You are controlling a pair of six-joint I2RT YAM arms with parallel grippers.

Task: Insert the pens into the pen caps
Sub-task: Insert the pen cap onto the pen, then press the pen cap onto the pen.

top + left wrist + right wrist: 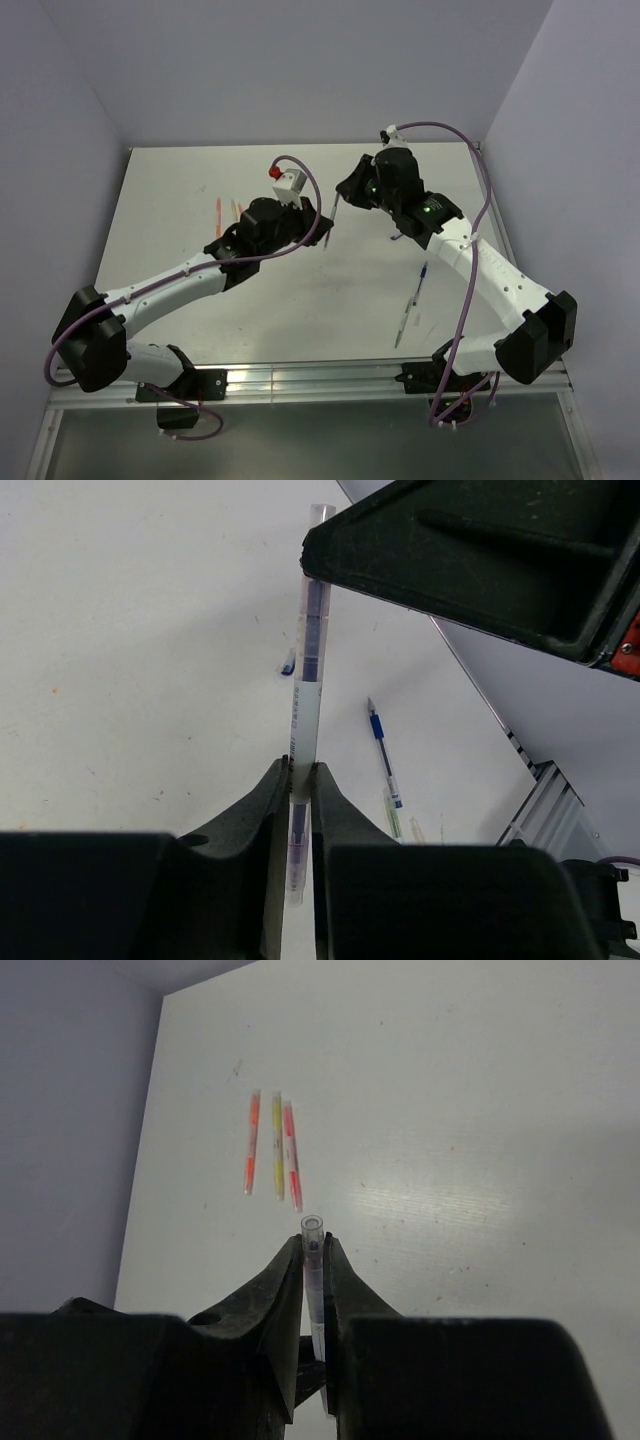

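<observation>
Over mid-tabletop [300,290], a little toward 12 o'clock, pinched from two sides: dark-ink pen [308,680], clear-barrelled, held clear of the surface. Left fingers [265,802] narrow, pressed to both sides of the barrel near one end, the rest of that end running back between them toward the palm. Right fingers [272,1300] likewise narrow, clamped on the other end, open clear tube mouth just beyond the tips at 12 o'clock. Cannot tell whether that clear end is a cap or bare barrel.

From the left wrist, barrel running from the fingertips straight up to 12 o'clock and behind the right arm's black housing. Flat on the tabletop there: dark blue cap [288,664] just beside the barrel's line at 11 o'clock; blue pen [382,748] at 3 o'clock and green-clear pen [392,815] at 4 o'clock, nearly in line, ends close.

From the right wrist, at 11 o'clock of the fingertips and well apart from them: orange pen [250,1145], yellow pen [277,1145], red-pink pen [292,1155], side by side, nearly parallel.
</observation>
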